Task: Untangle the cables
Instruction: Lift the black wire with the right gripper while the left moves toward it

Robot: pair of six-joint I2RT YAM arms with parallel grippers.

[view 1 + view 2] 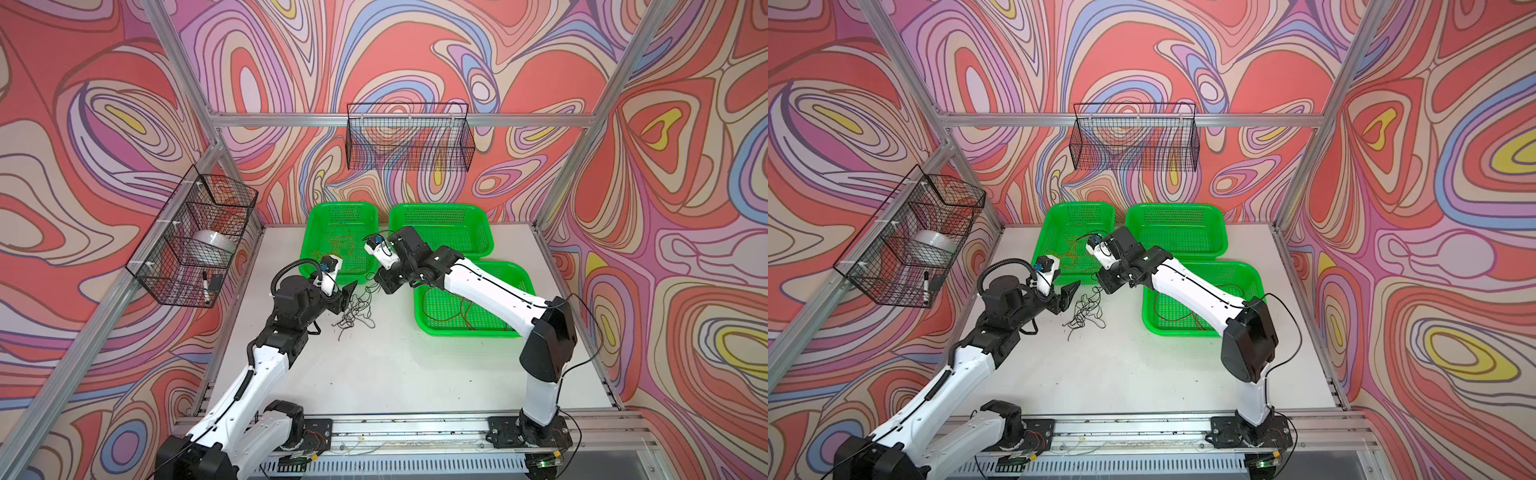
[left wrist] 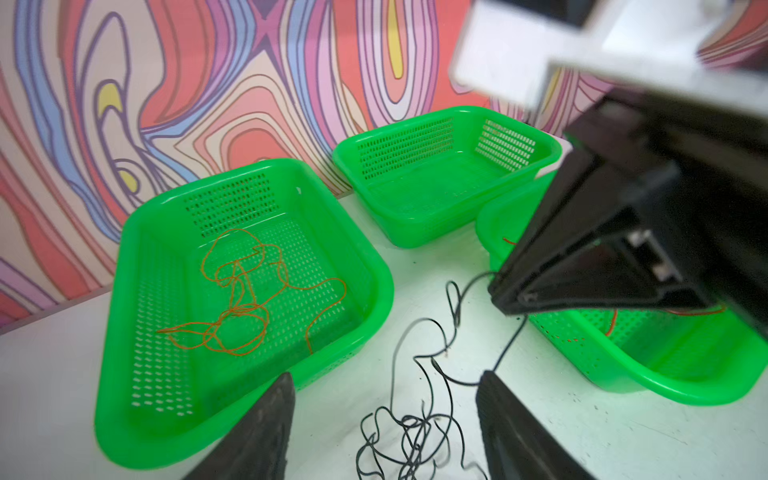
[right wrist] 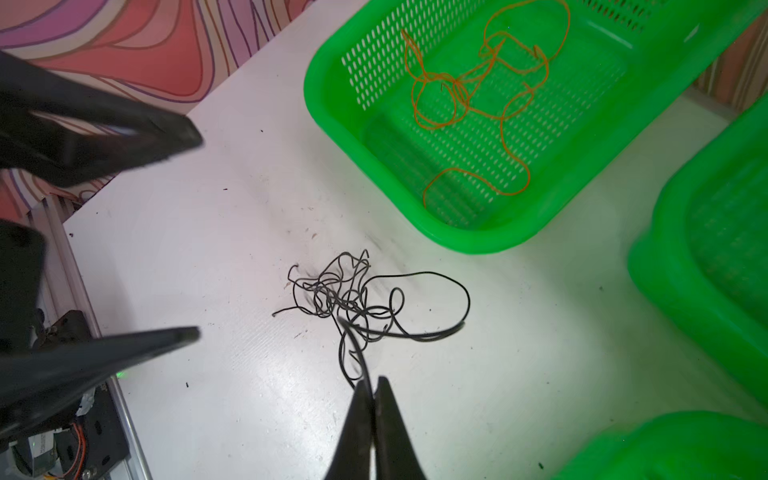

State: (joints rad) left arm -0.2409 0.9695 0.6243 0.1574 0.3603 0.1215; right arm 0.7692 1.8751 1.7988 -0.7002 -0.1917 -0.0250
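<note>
right claw (image 3: pixel 374 381) tips together, pinching black cables (image 3: pixel 345 299) | left claw (image 2: pixel 384 376) apart, empty, over black cables

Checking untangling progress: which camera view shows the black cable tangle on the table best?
The right wrist view: the whole black cable tangle shows close up, with nothing in front of it. The left wrist view crops the tangle at the frame edge; in both top views it is tiny and far off.

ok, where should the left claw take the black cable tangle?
Probably the black strands hanging just below the right claw's tips, coming in nearly level from the left: they hang in the air, clear of the knot.
</note>
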